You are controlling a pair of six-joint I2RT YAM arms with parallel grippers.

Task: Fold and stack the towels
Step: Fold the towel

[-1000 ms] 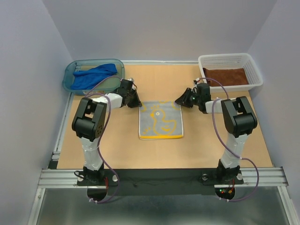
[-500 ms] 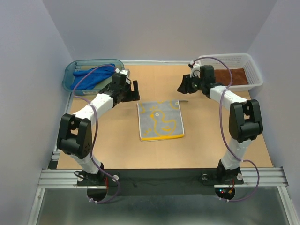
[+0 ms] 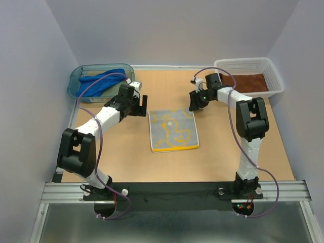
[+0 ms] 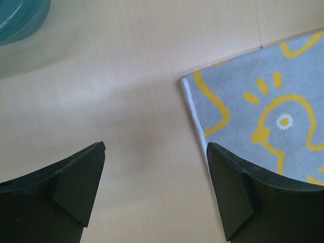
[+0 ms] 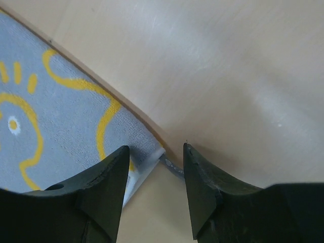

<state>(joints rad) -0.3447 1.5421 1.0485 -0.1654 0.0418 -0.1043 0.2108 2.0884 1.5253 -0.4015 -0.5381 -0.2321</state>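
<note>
The yellow towel, grey with a yellow duck outline, lies flat in the middle of the table. My left gripper hovers open just left of its far left corner, nothing between the fingers; only bare table lies under the left gripper. My right gripper is open over the far right corner, and in the right wrist view the right gripper has the towel's white edge and small grey tag below its tips. The blue towel is bunched in the teal tub. The rust-brown towel lies in the white basket.
The teal tub sits at the far left corner, its edge showing in the left wrist view. The white basket stands at the far right. Grey walls close in the table on three sides.
Both grippers have opened at the yellow towel's far corners, the left one wide. The left arm has drawn up and back; the right arm has moved only a little. The towel lies flat where it was.
</note>
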